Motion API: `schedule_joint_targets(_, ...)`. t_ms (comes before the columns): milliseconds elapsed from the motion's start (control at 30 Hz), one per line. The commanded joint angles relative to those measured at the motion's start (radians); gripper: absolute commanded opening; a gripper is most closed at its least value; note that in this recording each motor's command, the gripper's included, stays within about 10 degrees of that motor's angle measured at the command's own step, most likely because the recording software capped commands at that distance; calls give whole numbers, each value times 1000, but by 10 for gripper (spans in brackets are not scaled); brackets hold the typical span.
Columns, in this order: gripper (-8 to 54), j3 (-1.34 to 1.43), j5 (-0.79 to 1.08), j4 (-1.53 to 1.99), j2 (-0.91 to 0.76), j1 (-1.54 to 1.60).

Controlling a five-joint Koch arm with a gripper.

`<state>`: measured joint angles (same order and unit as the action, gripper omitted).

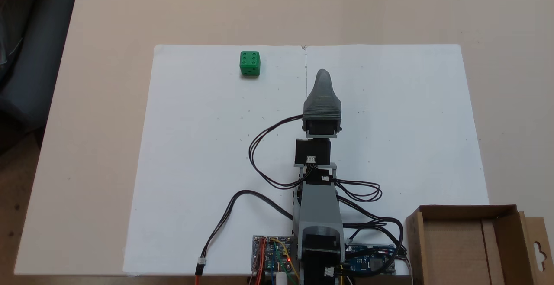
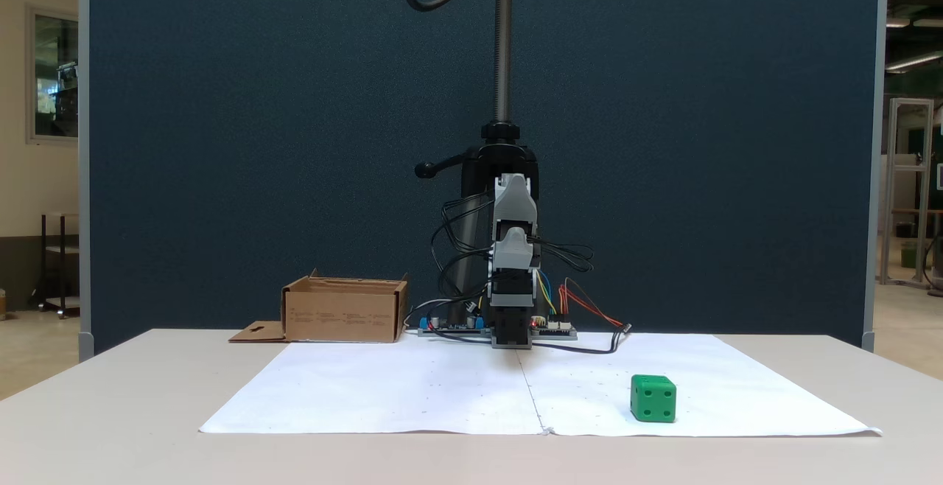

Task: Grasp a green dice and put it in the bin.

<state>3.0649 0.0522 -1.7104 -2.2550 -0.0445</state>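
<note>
The green dice sits on the white paper sheet near its far edge, left of the arm in the top-down fixed view (six pips facing up), and well apart from the gripper. The gripper points forward along the sheet's centre seam, raised well above the paper; its jaws overlap from both cameras, so I cannot tell whether they are parted. The bin stands beside the arm's base, at the table corner
</note>
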Motion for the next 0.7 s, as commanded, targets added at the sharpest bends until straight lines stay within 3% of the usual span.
schedule_joint_targets(0, 457, 67, 9, -44, -109, 6)
schedule_joint_targets(667, 439, 67, 12, 29, -107, -9)
